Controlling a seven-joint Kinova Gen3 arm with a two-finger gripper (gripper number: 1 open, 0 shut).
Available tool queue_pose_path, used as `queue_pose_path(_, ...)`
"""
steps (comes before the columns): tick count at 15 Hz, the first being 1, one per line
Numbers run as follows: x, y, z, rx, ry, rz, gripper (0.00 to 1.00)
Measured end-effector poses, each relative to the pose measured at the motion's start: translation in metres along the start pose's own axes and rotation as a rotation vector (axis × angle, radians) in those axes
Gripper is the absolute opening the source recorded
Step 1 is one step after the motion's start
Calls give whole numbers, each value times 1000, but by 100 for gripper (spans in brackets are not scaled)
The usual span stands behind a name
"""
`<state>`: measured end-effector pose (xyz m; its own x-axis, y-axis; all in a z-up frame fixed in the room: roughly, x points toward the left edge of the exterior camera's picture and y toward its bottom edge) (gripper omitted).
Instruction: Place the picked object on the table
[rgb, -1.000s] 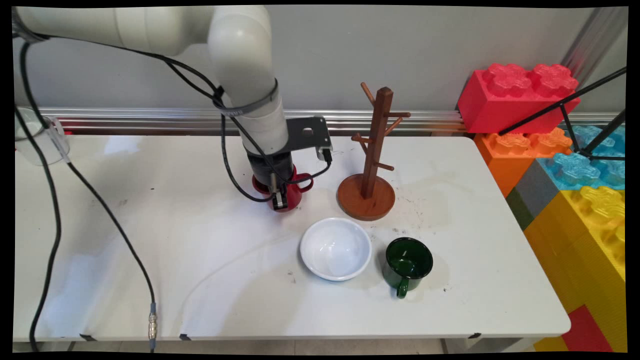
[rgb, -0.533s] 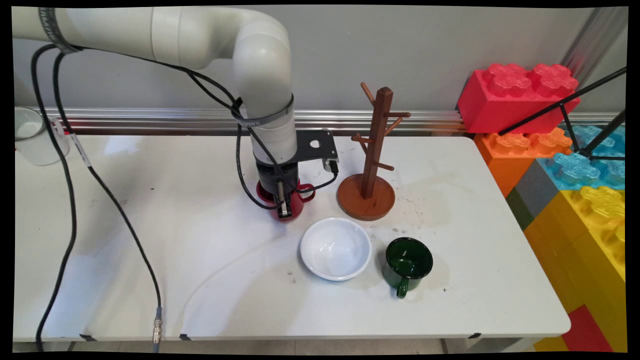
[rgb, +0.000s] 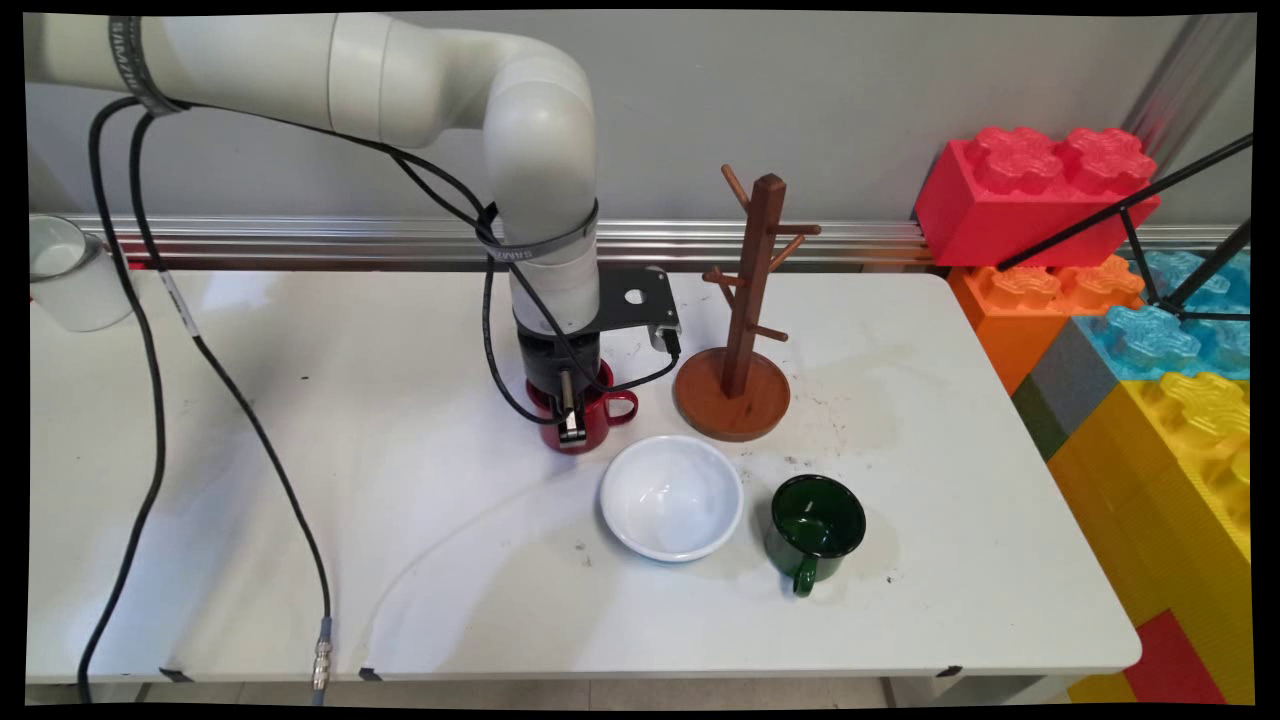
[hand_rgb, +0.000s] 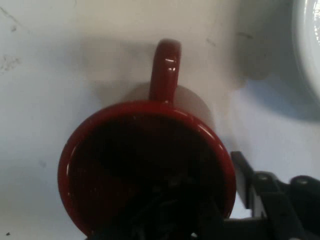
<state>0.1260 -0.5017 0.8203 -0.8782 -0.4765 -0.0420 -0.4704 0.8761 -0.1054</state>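
Red mug, mid-tabletop w/ rack beside, is pinched at its rim by gripper, one finger inside; judged stiff, glossy, prob. slippery.

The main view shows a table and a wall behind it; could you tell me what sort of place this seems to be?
Probably a robotics lab or test bench rather than a kitchen: a white table with household props, namely a wooden mug tree and a red mug, and oversized toy building blocks stacked alongside.
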Motion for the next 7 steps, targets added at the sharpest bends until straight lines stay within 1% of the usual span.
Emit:
queue_pose_path(4, 0, -3, 2, 0, 0, -6, 100)
queue_pose_path(7, -1, -8, 1, 5, 16, -12, 100)
